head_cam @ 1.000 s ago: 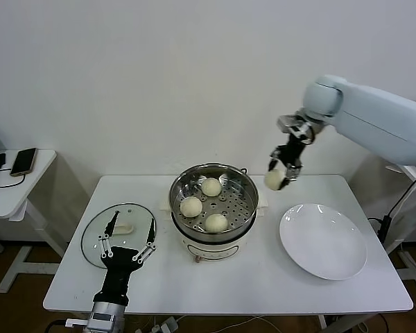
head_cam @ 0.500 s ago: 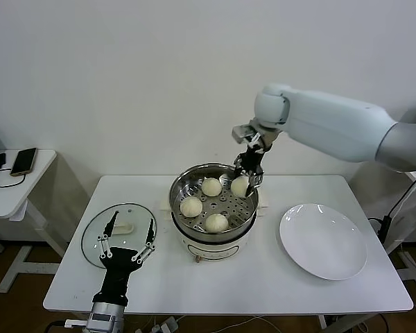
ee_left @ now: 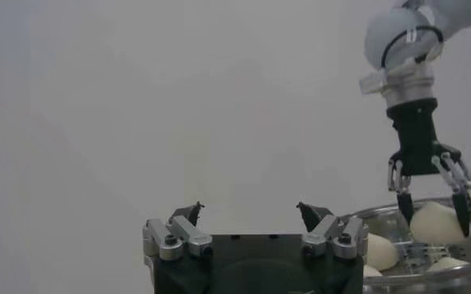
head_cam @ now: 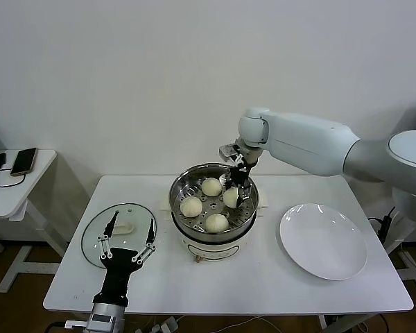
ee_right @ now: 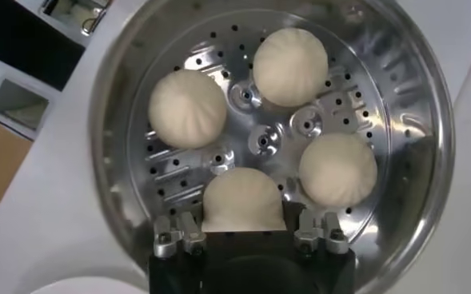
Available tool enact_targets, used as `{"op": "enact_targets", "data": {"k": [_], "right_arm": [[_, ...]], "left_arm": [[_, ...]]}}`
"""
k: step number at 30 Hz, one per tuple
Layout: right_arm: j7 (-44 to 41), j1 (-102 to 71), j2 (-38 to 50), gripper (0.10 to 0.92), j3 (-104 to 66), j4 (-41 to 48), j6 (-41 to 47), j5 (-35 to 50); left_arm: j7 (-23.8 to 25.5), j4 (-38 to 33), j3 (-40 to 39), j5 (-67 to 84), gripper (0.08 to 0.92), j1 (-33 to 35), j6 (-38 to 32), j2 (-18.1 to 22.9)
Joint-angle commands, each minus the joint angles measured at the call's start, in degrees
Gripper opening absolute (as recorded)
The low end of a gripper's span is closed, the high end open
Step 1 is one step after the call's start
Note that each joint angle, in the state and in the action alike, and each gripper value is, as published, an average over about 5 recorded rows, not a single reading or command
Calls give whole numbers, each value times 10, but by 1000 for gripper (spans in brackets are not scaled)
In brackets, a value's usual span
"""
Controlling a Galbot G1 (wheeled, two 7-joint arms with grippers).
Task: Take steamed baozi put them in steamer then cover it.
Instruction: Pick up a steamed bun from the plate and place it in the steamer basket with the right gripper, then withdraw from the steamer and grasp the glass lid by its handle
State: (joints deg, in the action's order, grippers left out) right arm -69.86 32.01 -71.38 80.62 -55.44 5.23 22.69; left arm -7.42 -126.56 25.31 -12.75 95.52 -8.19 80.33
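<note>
The steamer [head_cam: 195, 240] stands mid-table with three steamed baozi [head_cam: 211, 186] [head_cam: 191, 206] [head_cam: 217, 222] on its perforated tray. My right gripper [head_cam: 232, 195] reaches down into the pot, shut on a fourth baozi [ee_right: 243, 196], which sits low at the tray's right side. The right wrist view shows the other buns [ee_right: 188, 108] [ee_right: 290, 67] [ee_right: 337, 168] beyond it. The cover [head_cam: 93, 239], a glass lid with a white handle [head_cam: 125, 226], lies flat on the table at the left. My left gripper [head_cam: 128, 239] hovers over it, open and empty [ee_left: 251, 209].
A flat white plate [head_cam: 324, 241] lies on the table right of the steamer with nothing on it. A small side table [head_cam: 7, 191] at the far left carries a phone [head_cam: 23, 161]. A white wall is close behind the table.
My right arm swung left from above the plate side to over the steamer and lowered the held baozi into the pot. The left arm has not moved.
</note>
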Motion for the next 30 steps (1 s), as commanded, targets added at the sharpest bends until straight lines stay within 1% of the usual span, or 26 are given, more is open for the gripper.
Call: {"op": "enact_targets", "data": {"k": [1,14,17,21,27,30], "right_arm": [[7,-16,-13,678,2,20,0,-10],[-4,-14,-4,725,1,11,1,-25],[0,-14,-2,762,-2,7,1,-22],[10,-14,6,816,-18,-2,2,-6],[34,-12,40,822,-116,-31,-10,32],[76,-5,69,823,-168,-45,-49,61]], "left_arm": [[0,-1,0,0,823,1,-1,0],[-1,-2,3,0,823,0,-1,1],[-2,-2,3,0,823,0,0,1],[-2,1,6,-1,823,-1,0,1],[-5,2,10,-7,823,-4,2,0],[-8,2,13,-15,823,-5,3,-2]]}}
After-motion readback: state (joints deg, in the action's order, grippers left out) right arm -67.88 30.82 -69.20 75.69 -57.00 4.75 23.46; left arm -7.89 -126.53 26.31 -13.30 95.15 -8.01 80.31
